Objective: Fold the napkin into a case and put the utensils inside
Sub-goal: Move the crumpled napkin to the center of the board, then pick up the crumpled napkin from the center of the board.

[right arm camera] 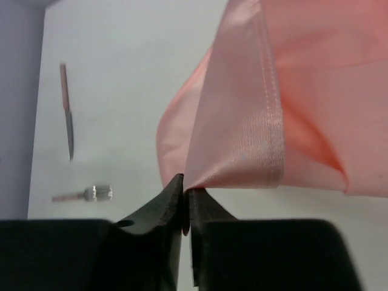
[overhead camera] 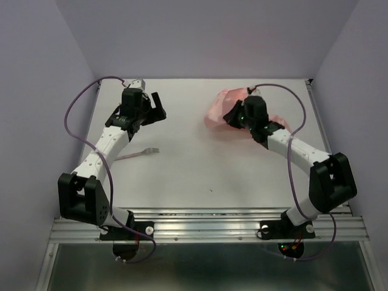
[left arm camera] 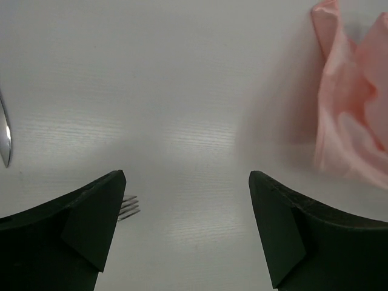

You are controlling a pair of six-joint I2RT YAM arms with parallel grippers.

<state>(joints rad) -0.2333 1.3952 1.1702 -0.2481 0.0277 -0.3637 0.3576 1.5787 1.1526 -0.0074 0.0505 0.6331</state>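
From the overhead view the napkin point(overhead camera: 219, 108) hung in loose folds above the tabletop point(overhead camera: 200, 173), close to the far edge and right of the middle. The right gripper point(overhead camera: 234, 115) was well above the tabletop, and its fingertips were in view from above against the cloth's left part. The right wrist view settled what the overhead one could not: the two jaws were pressed together on a hemmed edge of the napkin point(right arm camera: 291, 91), the cloth rising from the pinch in a stitched fold.

The left gripper point(overhead camera: 159, 108) hovered over the far left part of the tabletop with its jaws spread wide and nothing between them. Its own camera confirmed this, showing only bare surface between the two dark fingers point(left arm camera: 91, 224).

The overhead view showed one utensil, a fork point(overhead camera: 143, 151) in the left half of the tabletop, its handle running under the left arm. The right wrist view also caught a knife point(right arm camera: 66, 115) lying apart from the fork point(right arm camera: 85, 194), nearer the left edge. The left wrist view showed just the fork's tines point(left arm camera: 128, 208) and a silvery tip point(left arm camera: 5, 136) at its border; which utensil that was could not be told
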